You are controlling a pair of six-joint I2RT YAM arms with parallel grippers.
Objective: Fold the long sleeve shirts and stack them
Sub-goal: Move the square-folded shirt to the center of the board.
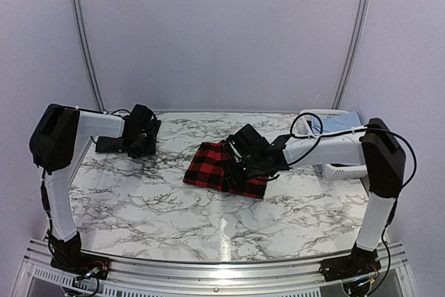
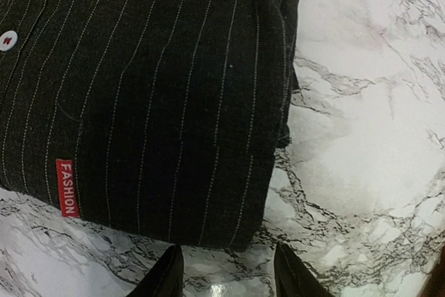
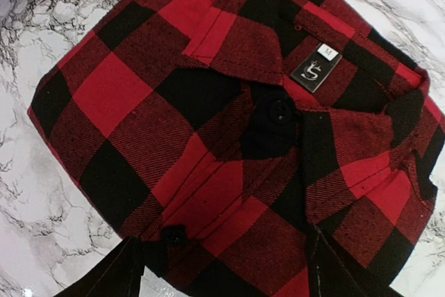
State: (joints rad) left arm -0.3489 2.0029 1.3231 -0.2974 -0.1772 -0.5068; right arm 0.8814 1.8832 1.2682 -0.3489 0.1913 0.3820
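Observation:
A folded red-and-black plaid long sleeve shirt (image 1: 206,165) lies mid-table. In the right wrist view the plaid shirt (image 3: 208,102) fills the frame, collar and black label up. My right gripper (image 1: 238,169) hovers over its near right edge; the right gripper (image 3: 226,276) is open, its fingers (image 3: 118,276) straddling the cloth without pinching it. A folded dark charcoal pinstriped shirt (image 2: 139,88) with a red tag lies at the far left, seen as a dark shirt (image 1: 108,145) from above. My left gripper (image 1: 142,140) sits beside it; the left gripper (image 2: 226,279) is open over bare marble just short of the shirt's edge.
A white slotted basket (image 1: 341,170) holding pale blue cloth stands at the far right edge, behind the right arm. The marble table (image 1: 208,220) ends at a metal rail in front. Walls close in the back and sides.

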